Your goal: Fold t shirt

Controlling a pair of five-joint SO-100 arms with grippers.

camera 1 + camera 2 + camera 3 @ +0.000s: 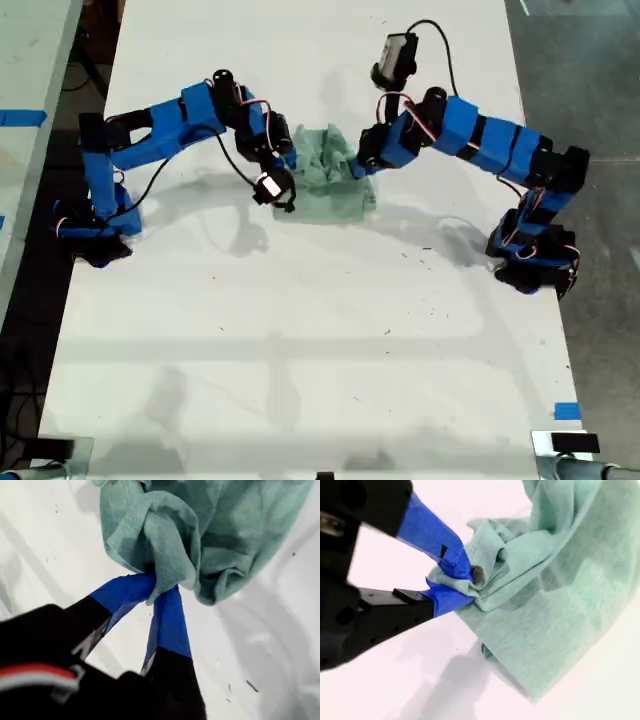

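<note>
The t shirt [335,185] is a pale mint-green crumpled heap at the middle of the white table, between two blue arms. My first gripper [159,587] is shut on a bunched fold of the t shirt [220,530], which spreads beyond its blue-taped fingertips. My second gripper [462,582] is shut on a rolled edge of the t shirt [560,595]. In the exterior view one arm's gripper [288,162] meets the cloth from that view's left and the other arm's gripper [362,165] from its right. The wrist views do not show which arm is which.
The arm bases stand at the exterior view's left [95,225] and right [535,260] table edges. A blue tape mark [566,410] lies near the table's [300,330] front corner at the exterior view's right. A second table [30,120] adjoins at that view's left.
</note>
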